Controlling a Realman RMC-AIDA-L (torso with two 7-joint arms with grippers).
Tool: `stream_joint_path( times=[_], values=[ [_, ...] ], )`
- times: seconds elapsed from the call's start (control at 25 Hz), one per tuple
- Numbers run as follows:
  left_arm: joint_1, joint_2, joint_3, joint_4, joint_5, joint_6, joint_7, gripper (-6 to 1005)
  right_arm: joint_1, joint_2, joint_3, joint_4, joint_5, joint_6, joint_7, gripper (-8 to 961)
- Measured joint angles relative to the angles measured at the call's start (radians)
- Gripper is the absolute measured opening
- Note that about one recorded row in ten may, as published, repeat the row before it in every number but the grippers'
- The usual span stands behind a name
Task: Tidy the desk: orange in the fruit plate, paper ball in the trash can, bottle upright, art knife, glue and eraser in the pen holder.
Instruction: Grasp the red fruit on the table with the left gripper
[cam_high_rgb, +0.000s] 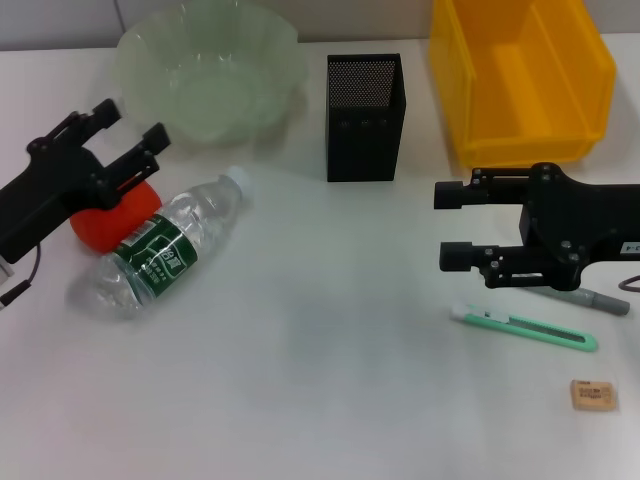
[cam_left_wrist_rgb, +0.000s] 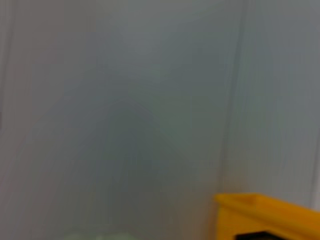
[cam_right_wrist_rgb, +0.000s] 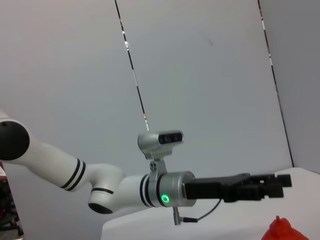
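Orange (cam_high_rgb: 112, 222) sits on the desk (cam_high_rgb: 320, 380) under the left gripper (cam_high_rgb: 128, 135), whose fingers are spread wide above it. Beside it lies the bottle (cam_high_rgb: 165, 250). Right gripper (cam_high_rgb: 452, 225) hangs wide over the knife (cam_high_rgb: 525, 327).

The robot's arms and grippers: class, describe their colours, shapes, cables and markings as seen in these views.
Both grippers, left gripper and right gripper, are matte black with angular bodies; the right one's fingers end in square black tips. In the right wrist view the left arm is glossy white with black rings, a glowing green ring light, a silver camera on a bracket and a thin dark cable.
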Motion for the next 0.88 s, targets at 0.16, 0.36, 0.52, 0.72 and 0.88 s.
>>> stream_joint_path(
  times=[0.16, 0.36, 0.52, 0.72, 0.88],
  values=[
    [0.008, 0.002, -0.006, -0.008, 0.004, -0.081, 0.012, 766, -0.004, 0.001, 0.004, 0.0, 0.003, -0.004, 0.001, 658],
    [0.022, 0.002, 0.003, -0.01, 0.01, -0.158, 0.025, 766, -0.005, 0.001, 0.002, 0.0, 0.003, 0.001, 0.0, 653],
    [0.021, 0.001, 0.004, -0.02, 0.018, -0.19, 0.026, 766, -0.001, 0.001, -0.002, 0.0, 0.003, 0.003, 0.0, 649],
    [0.013, -0.001, 0.014, -0.03, 0.023, -0.252, 0.027, 766, 0.003, 0.001, -0.003, 0.0, 0.003, 0.004, -0.001, 645],
    [0.011, -0.001, 0.016, -0.034, 0.023, -0.261, 0.026, 765, 0.003, 0.001, 0.0, 0.0, 0.004, 0.005, -0.001, 641]
  ],
)
